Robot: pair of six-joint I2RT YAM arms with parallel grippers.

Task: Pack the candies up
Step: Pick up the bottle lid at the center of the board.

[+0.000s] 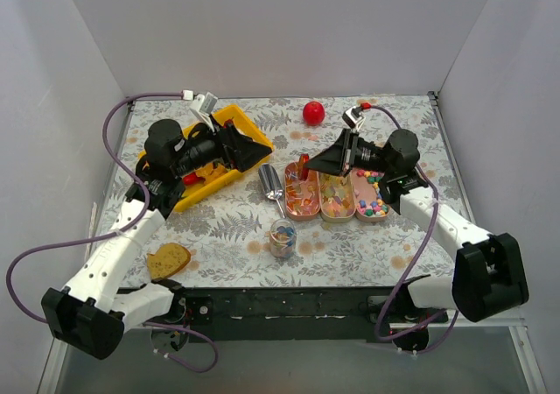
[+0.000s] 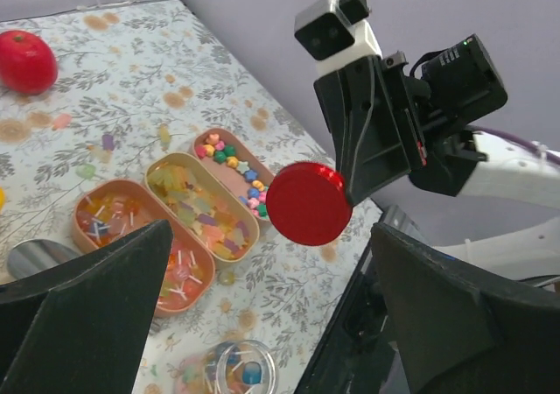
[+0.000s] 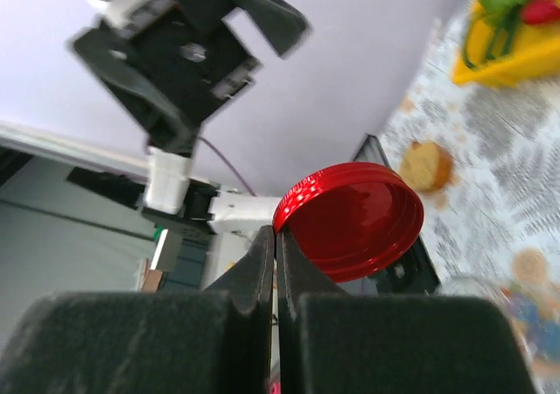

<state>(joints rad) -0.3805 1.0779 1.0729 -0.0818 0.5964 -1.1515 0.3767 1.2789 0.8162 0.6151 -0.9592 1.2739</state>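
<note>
The right gripper pinches the red lid by its rim, above the worktop. The left gripper gapes empty. The candies fill three oval dishes, with a few in the glass jar. I'd guess the lid gets parked aside next, then the filling starts.

Top external: high above and behind the arm bases, looking down over the floral table, farthest off
Left wrist: low between its own fingers, facing across the candy trays toward the right gripper, close
Right wrist: along its own fingers, tilted up at the left arm and the wall, nearest
Shared: red lid in all three; glass jar too, blurred at the right wrist
</note>
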